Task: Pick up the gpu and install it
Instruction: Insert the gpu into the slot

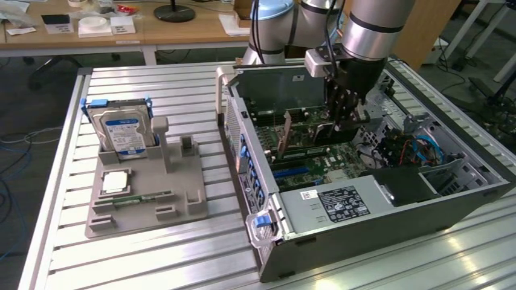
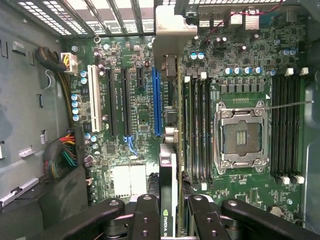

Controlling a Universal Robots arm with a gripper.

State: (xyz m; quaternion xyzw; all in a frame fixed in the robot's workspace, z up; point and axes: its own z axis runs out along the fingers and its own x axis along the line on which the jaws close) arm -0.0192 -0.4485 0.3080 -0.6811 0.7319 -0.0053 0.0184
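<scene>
Nearest us is the ribbed aluminium worktop (image 1: 161, 266). By its edge on the exterior view's left sits a grey moulded plastic holder (image 1: 190, 211). A narrow green memory stick (image 1: 144, 198) lies flat in one groove, with a square silver chip (image 1: 115, 180) just beside it. At the holder's far end a boxy silver hard drive (image 1: 122, 134) stands upright, blue-white label facing us. Over on the exterior view's right side of the worktop, the dark sheet-metal computer case (image 1: 387, 235) lies open, a silver power supply (image 1: 339, 202) boxed into its near corner. Now inside: the gripper (image 1: 342, 112) is down in the case, black fingers (image 2: 145, 217) clenched on the gpu (image 2: 168, 165), one either side. The card stands on edge over the green motherboard (image 2: 142, 125), a thin board with a black cooler block and a bent silver bracket toward the perforated wall. It runs just beside the long blue slot (image 2: 157, 100); whether it touches the board, can't tell. Past it sits the square steel processor socket (image 2: 240, 132). Farther back are the smooth silver tube of the arm (image 1: 379, 24) and a wooden desk (image 1: 161, 33).
</scene>
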